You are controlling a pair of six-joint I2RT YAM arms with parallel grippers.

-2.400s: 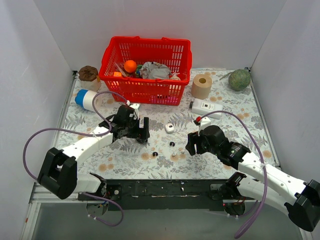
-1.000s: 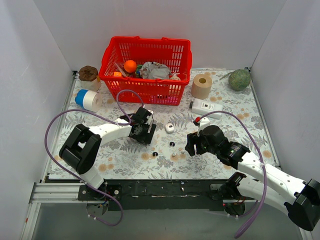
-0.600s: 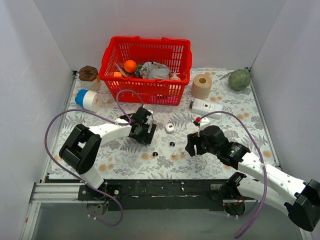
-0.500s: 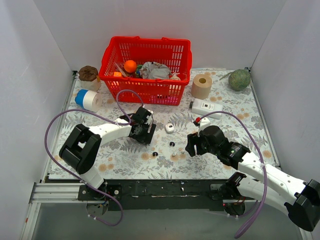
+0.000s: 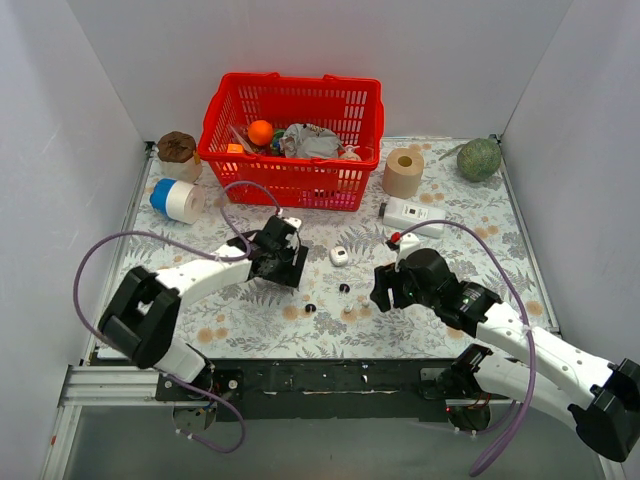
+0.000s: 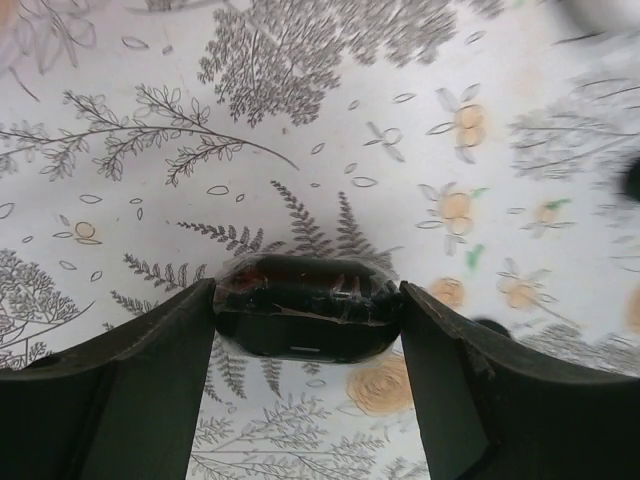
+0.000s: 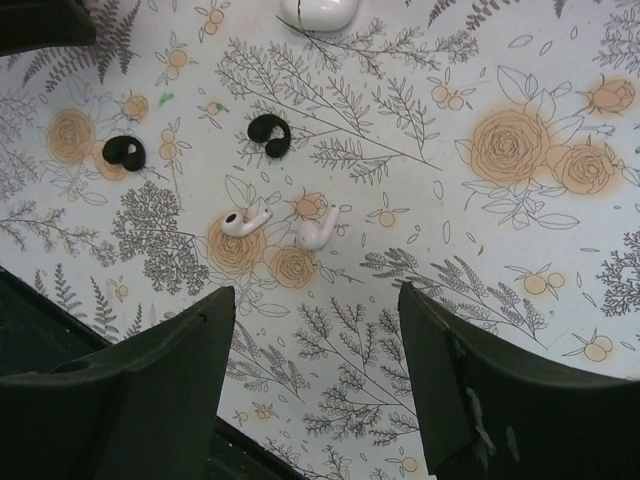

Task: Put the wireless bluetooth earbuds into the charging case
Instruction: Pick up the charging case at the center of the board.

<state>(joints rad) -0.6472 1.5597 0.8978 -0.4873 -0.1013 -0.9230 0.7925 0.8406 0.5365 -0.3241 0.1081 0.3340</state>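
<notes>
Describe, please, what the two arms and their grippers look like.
The left arm and right arm have white shells with black joints; a purple cable loops from each. The left gripper and right gripper have broad matte-black fingers.

Two black earbuds (image 7: 268,133) and two white earbuds (image 7: 245,221) lie loose together on the table (image 7: 400,200). A white case (image 7: 318,10) rests near them. The left claw (image 6: 307,298) pinches a glossy black case (image 6: 305,325).
</notes>
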